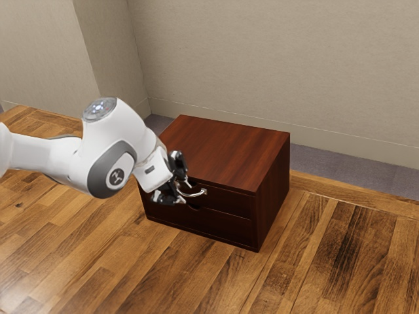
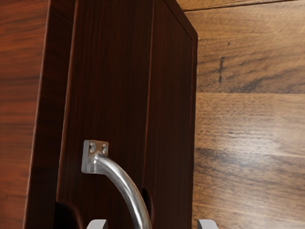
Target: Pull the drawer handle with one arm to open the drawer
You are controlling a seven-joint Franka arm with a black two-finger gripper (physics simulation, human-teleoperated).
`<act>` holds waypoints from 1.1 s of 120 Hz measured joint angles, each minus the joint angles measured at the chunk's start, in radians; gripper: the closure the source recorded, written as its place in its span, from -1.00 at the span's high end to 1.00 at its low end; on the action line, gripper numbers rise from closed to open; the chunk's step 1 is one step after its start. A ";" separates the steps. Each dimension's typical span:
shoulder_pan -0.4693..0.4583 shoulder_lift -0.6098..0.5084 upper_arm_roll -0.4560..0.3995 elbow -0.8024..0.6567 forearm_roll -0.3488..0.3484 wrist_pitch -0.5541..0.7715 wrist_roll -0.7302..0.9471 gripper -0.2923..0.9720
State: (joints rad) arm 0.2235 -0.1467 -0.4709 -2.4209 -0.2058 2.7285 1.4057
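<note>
Currently my gripper's fingers (image 2: 97, 224) stand wide apart, gripping nothing, either side of the curved silver metal handle (image 2: 121, 183) on the dark reddish wooden cabinet's (image 1: 222, 147) upper drawer (image 1: 226, 196), left of centre in the exterior view. Its bar passes crosswise between them.

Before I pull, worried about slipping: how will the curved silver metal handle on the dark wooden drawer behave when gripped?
The curved silver metal handle looks rigid and is screwed down through a small mounting plate, so it probably won't flex. Its polished round bar may be slippery.
</note>
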 joint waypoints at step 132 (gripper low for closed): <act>-0.001 0.040 0.000 -0.040 0.042 0.085 0.043 -0.59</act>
State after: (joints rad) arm 0.2222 -0.1063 -0.4707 -2.4610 -0.1635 2.8132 1.4485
